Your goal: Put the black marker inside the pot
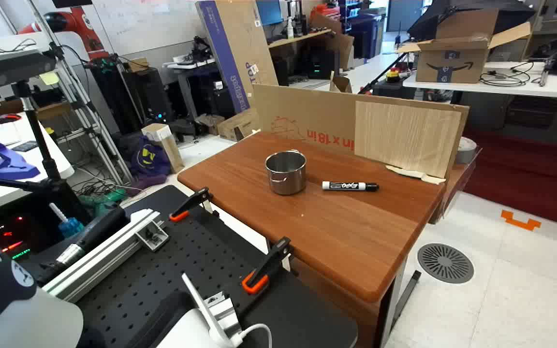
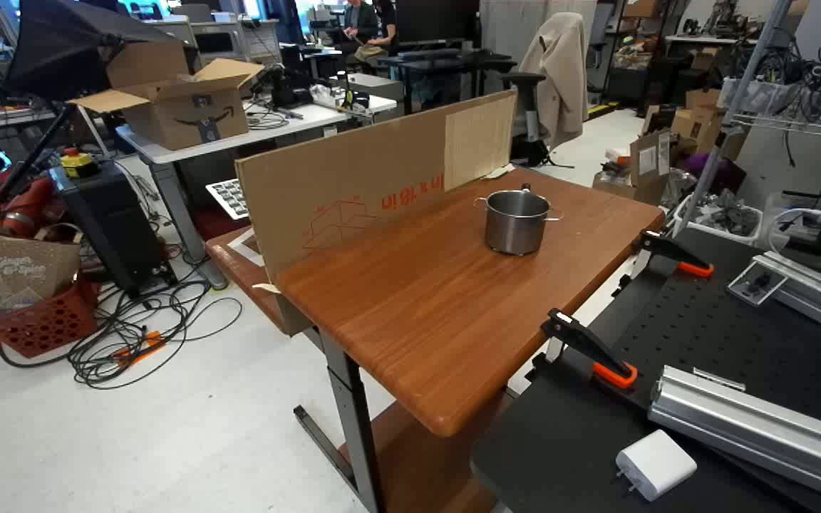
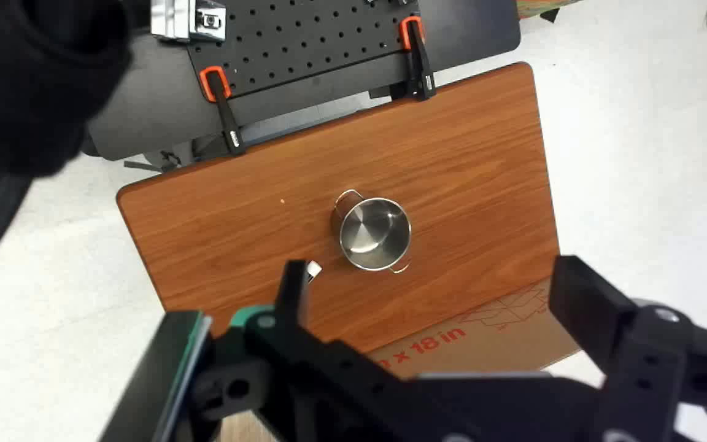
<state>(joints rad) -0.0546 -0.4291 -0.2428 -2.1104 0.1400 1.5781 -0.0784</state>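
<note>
The steel pot stands upright on the brown table in both exterior views [image 1: 285, 173] [image 2: 514, 231] and in the wrist view [image 3: 375, 236]; it looks empty there. The black marker [image 1: 350, 186], a white-barrelled Expo pen with a black cap, lies on the table beside the pot, apart from it. In an exterior view only a small black end [image 2: 525, 187] shows behind the pot's rim. In the wrist view its white end [image 3: 313, 270] shows; a finger hides the rest. My gripper [image 3: 432, 263] is wide open and empty, high above the table. It is outside both exterior views.
A cardboard panel [image 1: 307, 116] stands along the table's far edge. Two black-and-orange clamps [image 1: 191, 204] [image 1: 266, 266] grip the edge of the black perforated board [image 1: 128, 285] beside the table. Metal rails [image 1: 104, 256] lie on that board.
</note>
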